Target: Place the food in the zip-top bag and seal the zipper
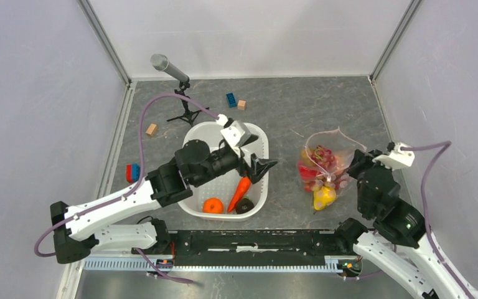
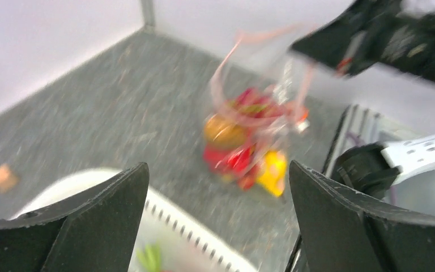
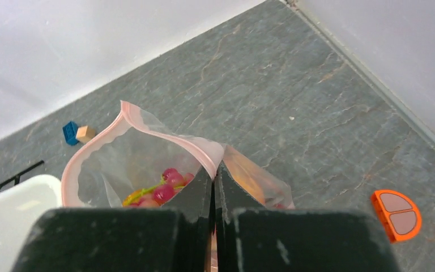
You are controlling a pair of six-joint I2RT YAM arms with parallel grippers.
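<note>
The zip-top bag [image 1: 323,163] stands on the table right of centre, its mouth held open. Red, purple and yellow food [image 1: 319,180] lies inside it. My right gripper [image 1: 353,165] is shut on the bag's pink zipper [image 3: 147,127] at the mouth's near edge; in the right wrist view my right gripper [image 3: 215,169] pinches the strip, with grapes [image 3: 167,186] visible inside. My left gripper [image 1: 263,167] is open and empty over the right rim of the white basin [image 1: 258,140]. An orange carrot [image 1: 239,193], an orange [image 1: 213,205] and a dark fruit [image 1: 244,206] lie in the basin. The blurred left wrist view shows my left gripper [image 2: 218,167] facing the bag [image 2: 249,141].
A microphone on a small stand [image 1: 169,68] is behind the basin. Blue and wooden blocks [image 1: 235,101] lie at the back, and more [image 1: 132,172] at the left. An orange half-slice toy [image 3: 396,214] lies on the table right of the bag. Walls close in on three sides.
</note>
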